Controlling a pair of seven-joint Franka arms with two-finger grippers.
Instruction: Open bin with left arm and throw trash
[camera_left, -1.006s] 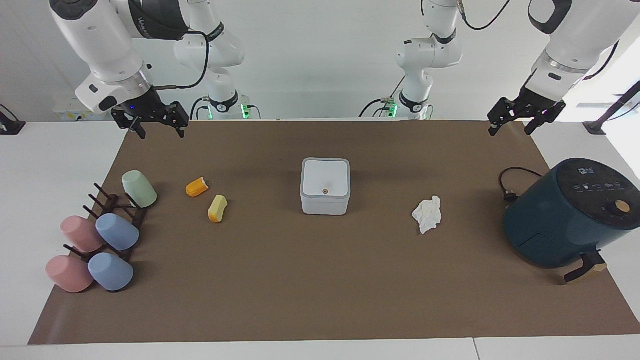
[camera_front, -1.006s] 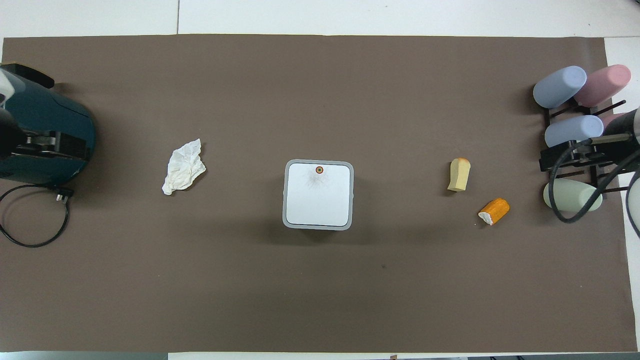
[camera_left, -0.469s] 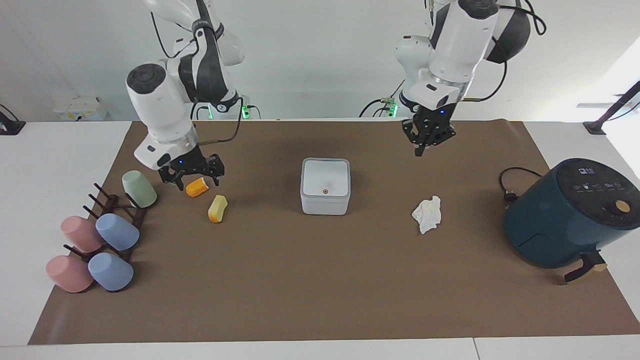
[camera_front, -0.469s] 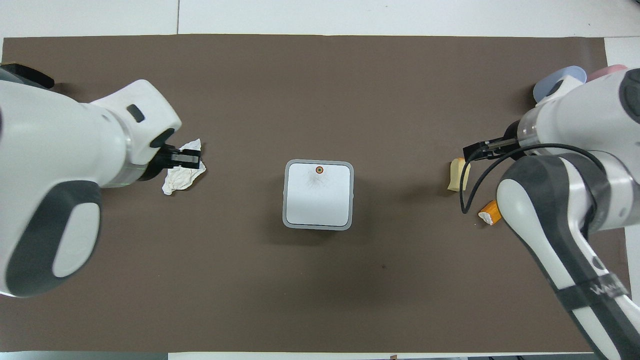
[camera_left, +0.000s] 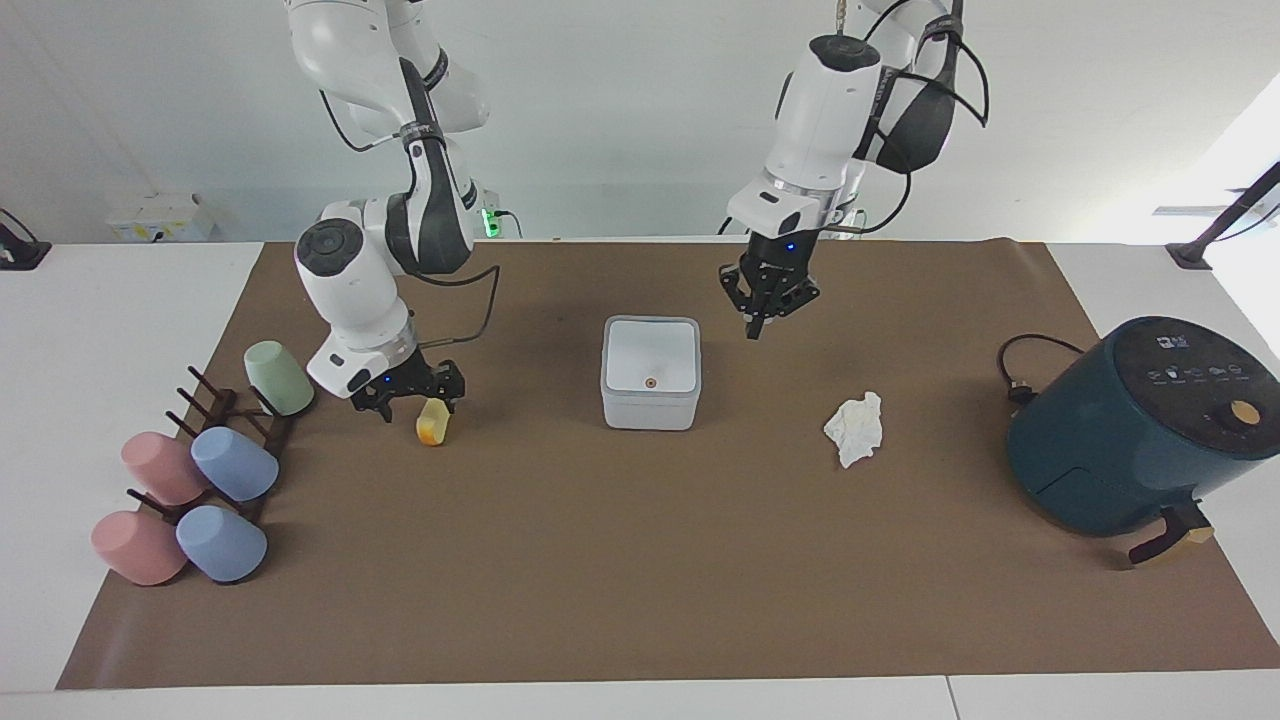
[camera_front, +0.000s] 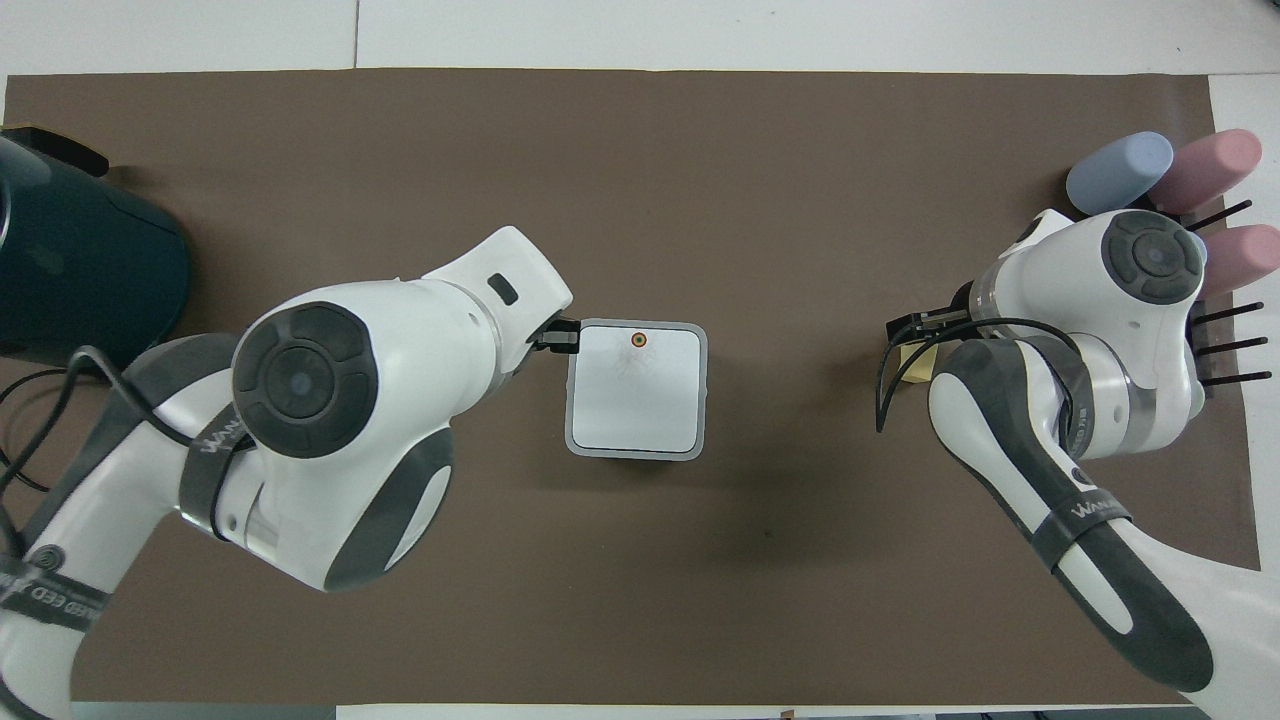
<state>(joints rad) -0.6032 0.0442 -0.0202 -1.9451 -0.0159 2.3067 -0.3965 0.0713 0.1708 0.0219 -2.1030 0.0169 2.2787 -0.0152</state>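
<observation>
Only facing view shows tissue (camera_left: 854, 428) beside bin (camera_left: 650, 373).

Plain white wall (camera_left: 620, 110), white table (camera_left: 110, 330), brown mat (camera_left: 640, 560), bright daylight at one side

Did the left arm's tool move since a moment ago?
Yes. The left tool moved from near the air fryer toward the bin, now beside it.

The white-grey square bin (camera_left: 650, 372) is seen at frame centre, lid shut. The crumpled white tissue (camera_left: 856, 428) lies right of it; the pale yellow chunk (camera_left: 432, 424) left.
</observation>
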